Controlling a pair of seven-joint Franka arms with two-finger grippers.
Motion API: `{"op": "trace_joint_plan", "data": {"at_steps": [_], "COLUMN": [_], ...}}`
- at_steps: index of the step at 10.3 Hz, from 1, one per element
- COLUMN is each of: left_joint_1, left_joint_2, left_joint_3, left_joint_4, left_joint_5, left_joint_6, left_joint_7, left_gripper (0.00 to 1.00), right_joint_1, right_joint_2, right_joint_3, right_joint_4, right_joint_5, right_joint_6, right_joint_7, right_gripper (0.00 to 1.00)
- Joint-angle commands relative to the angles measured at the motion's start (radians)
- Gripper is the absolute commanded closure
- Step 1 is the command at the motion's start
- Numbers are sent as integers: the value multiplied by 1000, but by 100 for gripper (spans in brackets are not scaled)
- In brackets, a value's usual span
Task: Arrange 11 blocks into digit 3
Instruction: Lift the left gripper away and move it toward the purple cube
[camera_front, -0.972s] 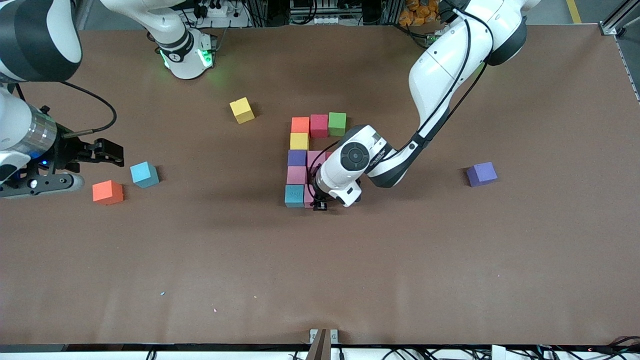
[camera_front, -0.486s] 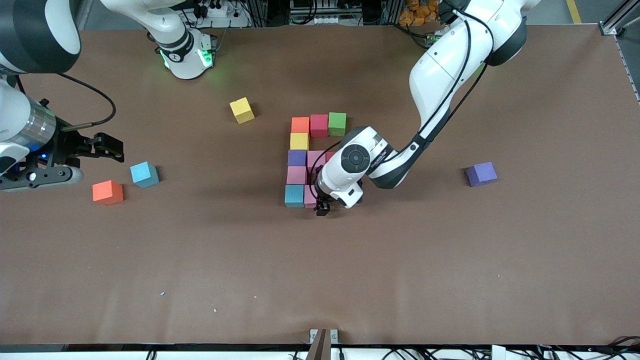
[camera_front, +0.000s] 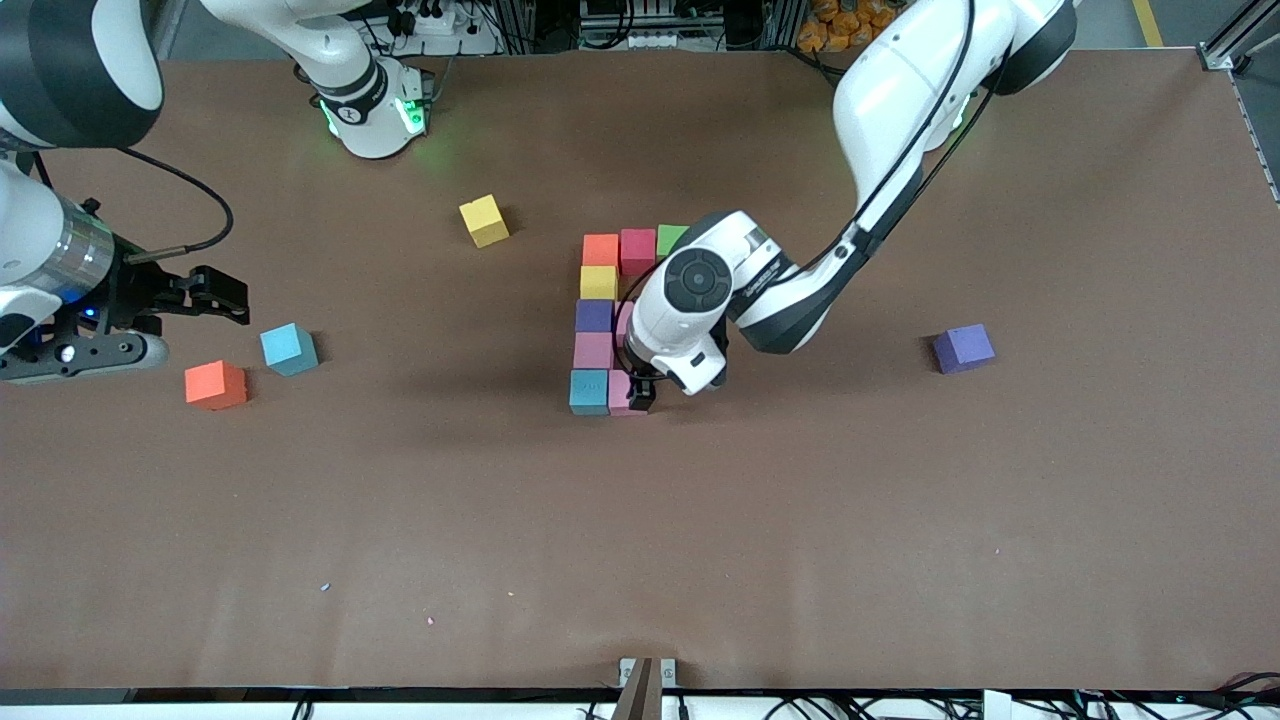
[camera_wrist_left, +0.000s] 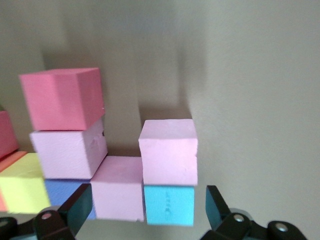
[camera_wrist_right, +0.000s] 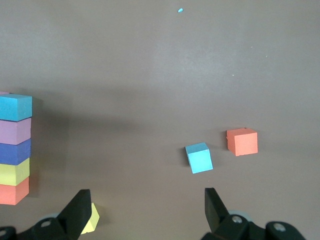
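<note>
Left wrist view shows the left gripper (camera_wrist_left: 142, 212) released, fingers spread wide just above a pink block (camera_wrist_left: 168, 151) that sits free beside the blue block (camera_wrist_left: 169, 205), at the camera-side end of the digit 3 (camera_front: 612, 320). Over at the right arm's end of the table, the right gripper (camera_front: 205, 297) waits with its fingers spread and empty, above the bare table (camera_front: 640, 540) near a loose light-blue block (camera_front: 289, 349) and orange block (camera_front: 216, 385).

- the block cluster (camera_front: 600, 330) sat mid-table
- three loose blocks (camera_front: 289, 349) lay toward the right arm's end
- one stray block (camera_front: 964, 348) sat toward the left arm's end
</note>
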Motion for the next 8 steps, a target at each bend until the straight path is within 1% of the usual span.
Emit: {"op": "trace_joint_plan", "data": {"at_steps": [1, 2, 4, 6, 7, 8], "left_joint_1": [38, 68, 143, 224, 270, 333], "left_joint_2": [-117, -148, -208, -278, -317, -353], "left_joint_3": [9, 10, 10, 10, 10, 9], "left_joint_4": [-59, -76, -80, -91, -123, -179], "left_joint_5": [5, 6, 14, 18, 18, 20], "left_joint_6": [-91, -148, -302, -413, -435, -440], "left_joint_7": [73, 140, 347, 605, 718, 862], "left_gripper": [0, 0, 0, 0, 0, 0], "right_joint_1": [-15, -15, -13, -15, -15, -16], "right_joint_2": [-33, -31, -33, -31, -31, -31], "right_joint_3": [15, 15, 15, 15, 15, 15], "right_joint_4": [-36, -36, -36, -36, -36, -36], "right_joint_5": [12, 12, 12, 12, 12, 13], "right_joint_6": [11, 12, 11, 11, 11, 11], "right_joint_7": [17, 17, 17, 17, 17, 17], "right_gripper": [0, 0, 0, 0, 0, 0]}}
